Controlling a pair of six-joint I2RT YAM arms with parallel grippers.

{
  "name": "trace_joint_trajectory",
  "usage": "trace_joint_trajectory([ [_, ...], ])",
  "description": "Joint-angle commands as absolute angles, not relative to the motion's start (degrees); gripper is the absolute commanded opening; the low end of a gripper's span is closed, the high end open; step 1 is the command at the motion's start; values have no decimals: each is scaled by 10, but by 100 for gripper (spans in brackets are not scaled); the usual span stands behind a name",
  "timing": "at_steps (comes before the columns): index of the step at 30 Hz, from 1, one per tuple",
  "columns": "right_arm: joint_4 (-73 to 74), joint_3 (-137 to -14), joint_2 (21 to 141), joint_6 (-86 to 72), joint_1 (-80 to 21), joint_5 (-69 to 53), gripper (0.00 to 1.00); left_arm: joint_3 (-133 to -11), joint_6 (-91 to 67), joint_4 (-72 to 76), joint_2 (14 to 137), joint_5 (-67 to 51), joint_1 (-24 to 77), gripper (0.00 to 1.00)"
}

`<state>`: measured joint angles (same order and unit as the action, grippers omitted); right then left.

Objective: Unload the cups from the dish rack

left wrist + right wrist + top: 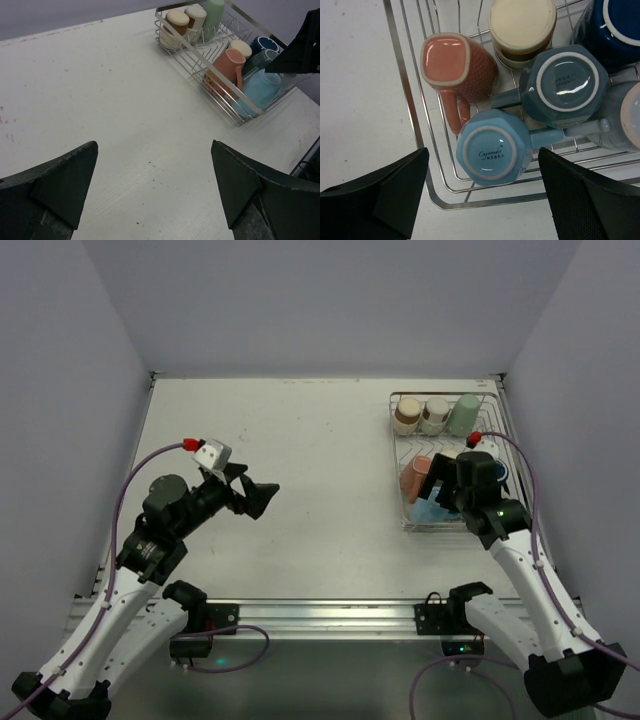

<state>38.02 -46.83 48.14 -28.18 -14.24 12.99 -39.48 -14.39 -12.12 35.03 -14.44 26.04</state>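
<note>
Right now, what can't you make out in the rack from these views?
- Top external: right gripper covers the near end of the dish rack; light blue mug mostly hidden.
- Right wrist: pale grey mug and dark blue mug cut off by the frame edge.
- Left wrist: that gripper blocks the rack's right side.

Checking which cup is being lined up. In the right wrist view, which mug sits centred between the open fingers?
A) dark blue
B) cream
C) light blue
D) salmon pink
C: the upside-down light blue mug in the dish rack shows midway between the right gripper's spread fingers.
</note>
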Motion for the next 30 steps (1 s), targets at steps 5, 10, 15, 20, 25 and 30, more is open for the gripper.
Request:
trace_joint_trajectory([
  [5, 373, -460, 545, -290, -156, 134, 96, -397, -148, -129, 342, -125, 270, 100],
  [10, 367, -461, 578, -295, -163, 136, 96, -397, -149, -132, 344, -120, 273, 100],
  [15, 384, -475, 618, -304, -169, 153, 92, -398, -148, -132, 344, -117, 277, 100],
  [20, 401, -491, 659, -310, -178, 166, 93, -399, -146, -134, 341, -111, 279, 100],
  [25, 399, -502, 690, -311, -185, 186, 92, -398, -147, -134, 340, -109, 279, 100],
  [30, 391, -504, 690, -317, -192, 207, 85, -398, -148, -134, 340, -111, 279, 100],
])
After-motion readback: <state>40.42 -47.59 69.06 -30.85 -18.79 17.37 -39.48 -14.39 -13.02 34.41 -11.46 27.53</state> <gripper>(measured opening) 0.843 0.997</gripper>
